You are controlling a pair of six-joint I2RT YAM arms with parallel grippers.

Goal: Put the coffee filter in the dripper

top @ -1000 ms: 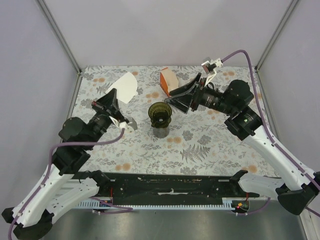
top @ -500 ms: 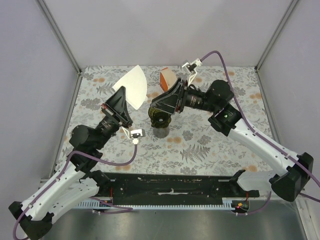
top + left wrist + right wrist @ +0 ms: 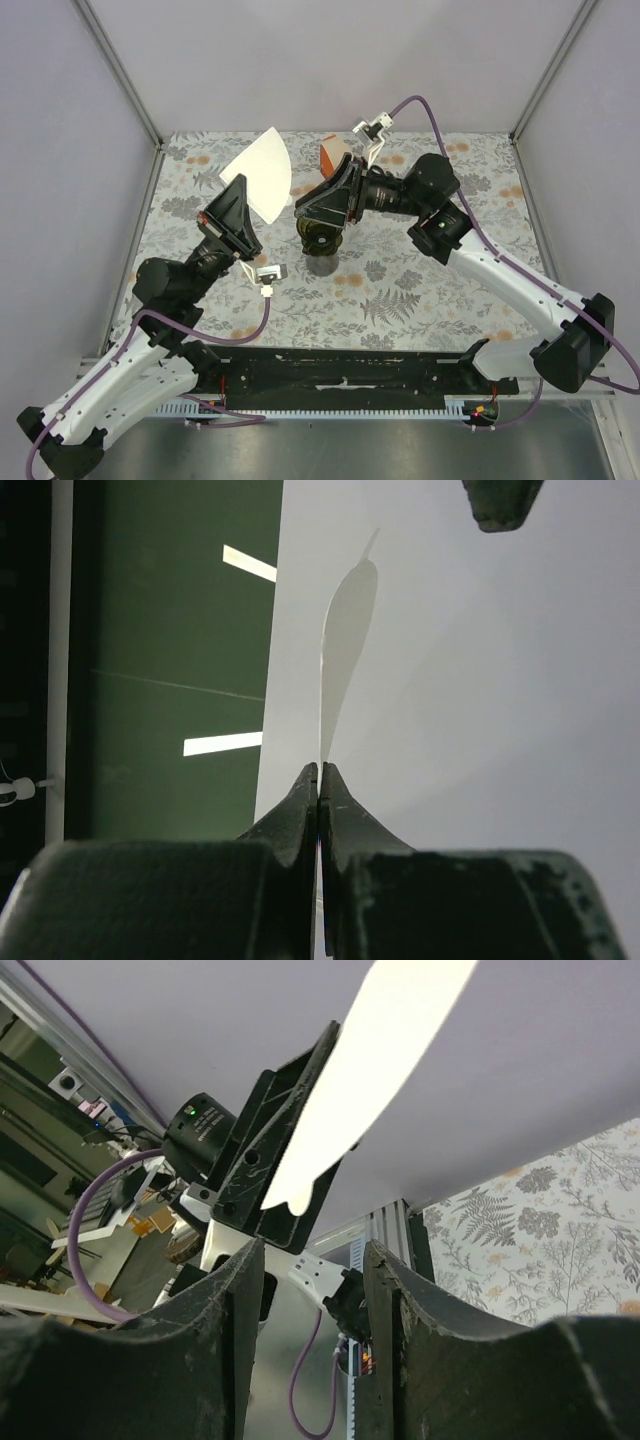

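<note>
Now the left gripper (image 3: 238, 195) is clamped tight on the coffee filter (image 3: 262, 178), pinching the white paper fan at its narrow end and holding it up in the air over the far-left part of the desk (image 3: 420, 290), rounded edge facing right. It hangs just left of the dripper (image 3: 320, 240) and well clear of its mouth. The dripper stands upright near the middle of the desk on its grey cup base (image 3: 322, 265). Over on the other side, the right gripper (image 3: 303, 210) reaches in above the dripper's far rim, jaws parted about halfway with nothing between them; contact with the rim cannot be told. An orange-and-cream pack (image 3: 335, 152) sits behind it towards the far edge.
</note>
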